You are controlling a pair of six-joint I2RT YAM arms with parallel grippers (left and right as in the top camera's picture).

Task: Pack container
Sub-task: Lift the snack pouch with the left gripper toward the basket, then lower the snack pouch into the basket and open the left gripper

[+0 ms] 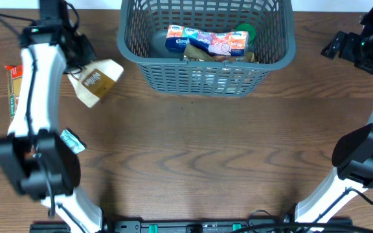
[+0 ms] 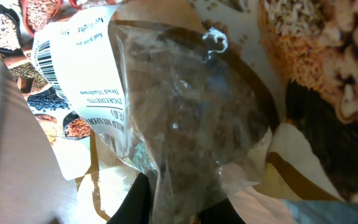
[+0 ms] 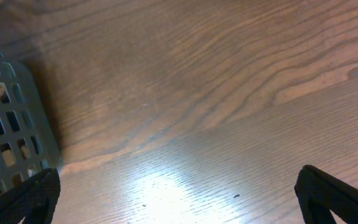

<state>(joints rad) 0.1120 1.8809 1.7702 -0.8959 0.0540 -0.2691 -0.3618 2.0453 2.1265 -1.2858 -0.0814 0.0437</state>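
Note:
The grey-blue lattice basket (image 1: 206,71) stands at the back middle of the table and holds a tissue pack (image 1: 206,42) and other packets. Its corner shows in the right wrist view (image 3: 11,124). My left gripper (image 1: 83,61) is left of the basket, shut on a beige and brown food packet (image 1: 97,81) with a clear window. The packet fills the left wrist view (image 2: 185,112), pinched between the two dark fingers (image 2: 179,208). My right gripper (image 1: 345,46) is open and empty at the back right, right of the basket; its fingers stand wide apart over bare wood (image 3: 179,199).
A long orange and green packet (image 1: 13,87) lies at the left edge. A small teal packet (image 1: 72,140) lies by the left arm's base. The table is brown wood (image 1: 206,155).

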